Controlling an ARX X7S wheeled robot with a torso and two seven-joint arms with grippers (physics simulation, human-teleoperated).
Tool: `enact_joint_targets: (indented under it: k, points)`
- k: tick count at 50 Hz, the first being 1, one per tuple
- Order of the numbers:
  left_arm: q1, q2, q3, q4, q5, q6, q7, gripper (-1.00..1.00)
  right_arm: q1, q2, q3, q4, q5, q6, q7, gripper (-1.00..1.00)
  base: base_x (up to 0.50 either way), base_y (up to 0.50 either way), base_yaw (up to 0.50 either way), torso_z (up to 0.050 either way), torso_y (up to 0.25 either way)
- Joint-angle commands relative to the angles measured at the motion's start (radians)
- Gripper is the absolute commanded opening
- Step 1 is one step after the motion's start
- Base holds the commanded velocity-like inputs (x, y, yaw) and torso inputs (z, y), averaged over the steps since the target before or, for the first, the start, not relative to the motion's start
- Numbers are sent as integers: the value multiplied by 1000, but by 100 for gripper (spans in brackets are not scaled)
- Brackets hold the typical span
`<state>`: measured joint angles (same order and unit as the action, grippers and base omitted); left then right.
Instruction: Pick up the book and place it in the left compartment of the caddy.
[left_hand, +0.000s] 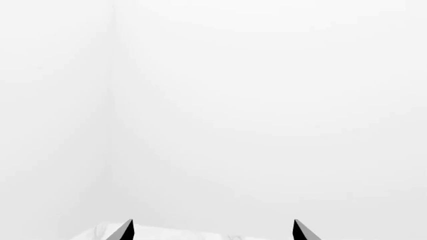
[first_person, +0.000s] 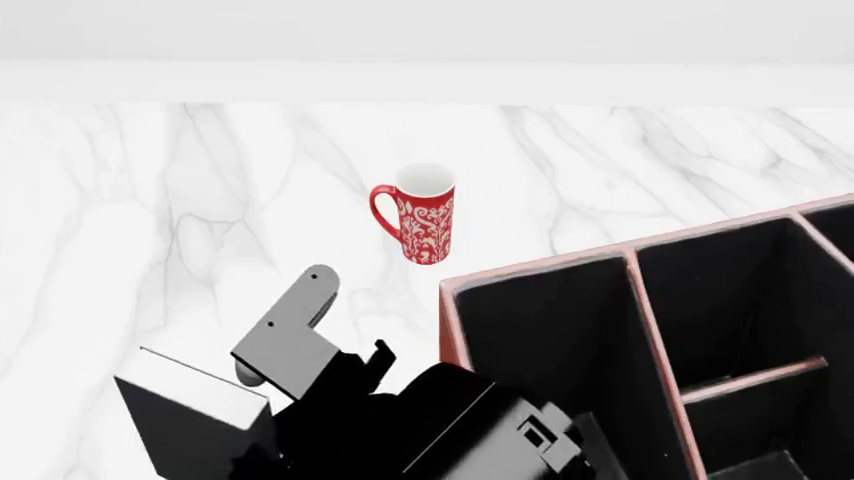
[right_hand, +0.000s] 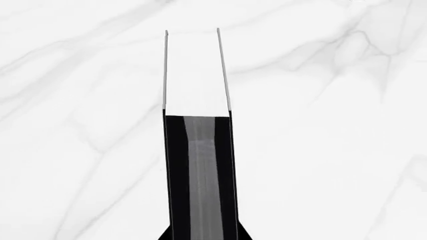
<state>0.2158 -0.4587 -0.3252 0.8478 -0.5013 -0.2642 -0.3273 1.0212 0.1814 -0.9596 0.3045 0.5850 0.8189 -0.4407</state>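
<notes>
**Black book in the right gripper's grasp; the carry to the caddy comes next**

Nearest me in the head view, the book (first_person: 187, 405) sits low at the left of the frame, with my right arm reaching across to it. The right wrist camera looks along it edge-on, with white pages and dark cover boards. The right gripper (right_hand: 202, 235) has its fingertips pressed against both covers, so I read it as clamped on the book. I can't tell whether the book has left the marble table (first_person: 160, 200) or rests on it.

The left gripper (left_hand: 213, 231) points at a blank wall, its fingers spread apart and holding nothing.

Just beyond my arm is the caddy (first_person: 534, 268). Its left compartment (first_person: 541, 340) is the long black-lined bay nearest the book, and it looks empty. Farther back, the red mug (first_person: 424, 225) stands upright, apart from the caddy's near corner.

I judge the grasp done and the transfer not yet begun. The next move calls for lifting the book above the pale rim, then swinging it right over the long bay while staying short of the mug. I'd line it up with the bay's length before lowering, so a corner doesn't catch on the divider.
</notes>
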Motion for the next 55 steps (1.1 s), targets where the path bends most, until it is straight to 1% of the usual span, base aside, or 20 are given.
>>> enact_joint_targets:
  k: [1,8,9,11,13,15,16,18,26,32,33,34,37,38,40,44,55]
  points:
    - [1,-3,3,2,-1,-1,-5,100,26,-1,112,-112,69,166,154,-100,0,0,0,0,0]
    - [-3,-4,9,-4,3,2,-3,100,20,17,186,-245,134,283,264,-100,0,0,0,0,0]
    - [-2,-3,11,-5,4,4,-2,100,19,16,209,-267,148,322,304,-100,0,0,0,0,10]
    - [-2,-3,12,-5,5,5,-2,100,18,15,220,-276,158,340,318,-100,0,0,0,0,0]
    - [-3,-4,13,-6,5,5,-2,100,14,10,278,-312,190,404,389,-100,0,0,0,0,0]
    - [-2,-4,13,-8,6,7,-2,100,13,7,300,-318,191,433,435,-100,0,0,0,0,0]
    - [-2,-5,12,-6,4,5,-3,100,10,3,339,-333,215,454,455,-100,0,0,0,0,0]
    - [-1,-4,14,-6,7,7,-4,100,10,3,356,-347,228,474,473,-100,0,0,0,0,0]
    - [0,-7,17,-4,9,5,-7,100,19,-3,515,-448,330,605,595,-100,0,0,0,0,1]
    - [0,-10,8,-4,-2,2,-10,100,26,-31,682,-506,478,745,733,-100,0,0,0,0,2]
    - [2,-10,9,-1,-1,3,-11,100,35,-23,702,-512,542,749,802,-100,0,0,0,0,0]
    - [4,-10,11,2,0,3,-11,100,49,-10,717,-494,653,750,891,-100,0,0,0,0,0]
    - [2,-11,18,3,5,2,-11,100,64,12,721,-493,780,743,1010,-100,0,0,0,0,3]
    - [1,-11,23,2,10,1,-12,100,68,14,742,-476,851,744,1076,-100,0,0,0,0,0]
    - [1,-12,24,4,9,0,-13,100,75,29,730,-479,898,737,1118,-100,0,0,0,0,0]
    - [5,-14,18,9,2,1,-13,100,77,54,742,-458,1062,720,1240,-100,0,0,0,0,0]
    - [1,-16,28,9,9,-3,-19,100,121,147,713,-464,1287,657,1425,-100,0,0,0,0,1]
